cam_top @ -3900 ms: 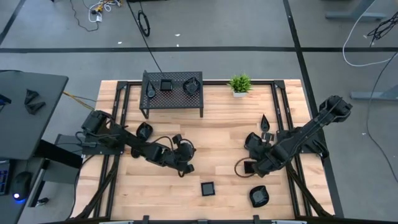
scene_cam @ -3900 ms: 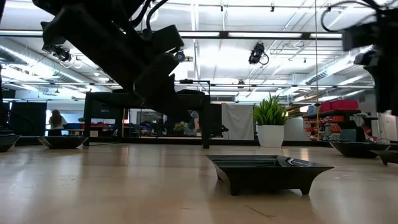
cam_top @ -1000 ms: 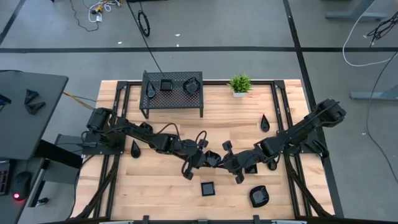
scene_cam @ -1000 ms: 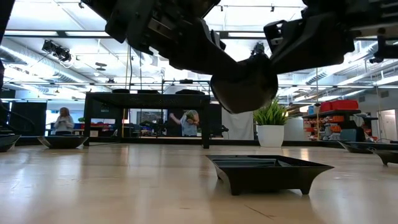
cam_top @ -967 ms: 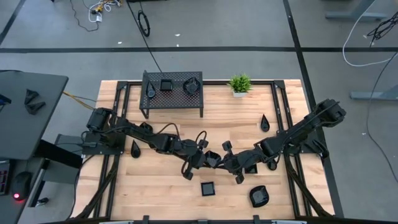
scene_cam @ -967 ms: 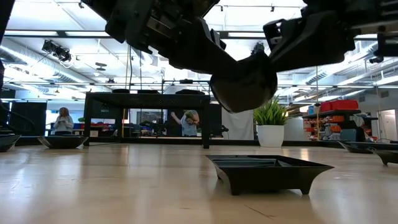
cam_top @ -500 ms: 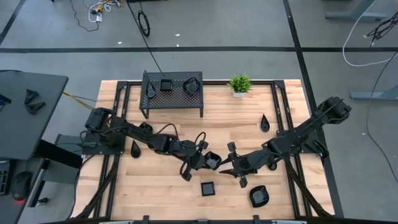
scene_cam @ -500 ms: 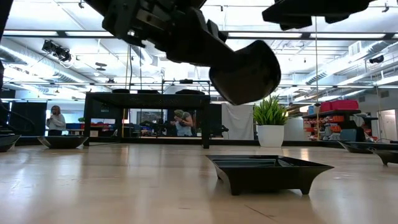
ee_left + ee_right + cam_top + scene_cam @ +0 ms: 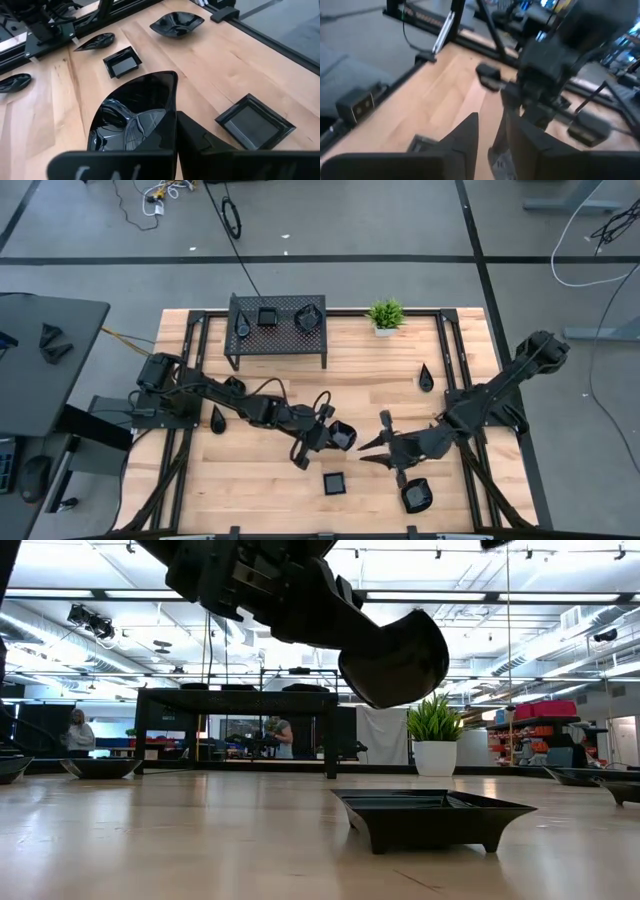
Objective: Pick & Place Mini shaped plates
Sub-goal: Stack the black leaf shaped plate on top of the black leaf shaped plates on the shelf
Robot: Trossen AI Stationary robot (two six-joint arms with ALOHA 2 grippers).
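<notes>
My left gripper (image 9: pixel 332 436) is shut on a glossy black rounded mini plate (image 9: pixel 342 437), which hangs above the middle of the table (image 9: pixel 395 652). My right gripper (image 9: pixel 373 442) stands open a little to the plate's right, with nothing between its fingers (image 9: pixel 492 135). Other mini plates lie flat on the table: a square one (image 9: pixel 333 482), a rounded one (image 9: pixel 416 496) and two teardrops (image 9: pixel 427 376) (image 9: pixel 218 419). Three more sit on the black rack (image 9: pixel 278 325). My left gripper pinches the rounded plate's rim along its side between its two fingers. The fingers come slanting down from the table's left. The plate juts out beyond them, lifted clear of the table and tilted.
A small potted plant (image 9: pixel 385 315) stands at the far edge beside the rack. Another square plate (image 9: pixel 122 62) lies beneath my right arm. Black frame rails (image 9: pixel 452 370) run along both sides of the table. Bare wood (image 9: pixel 370 375) lies between the rack and the arms.
My right gripper has opened, let go of the plate it shared with my left gripper, and drawn back toward the table's right edge while rising out of the low view. My left gripper has risen and moved sideways, with the plate lifted clear.
</notes>
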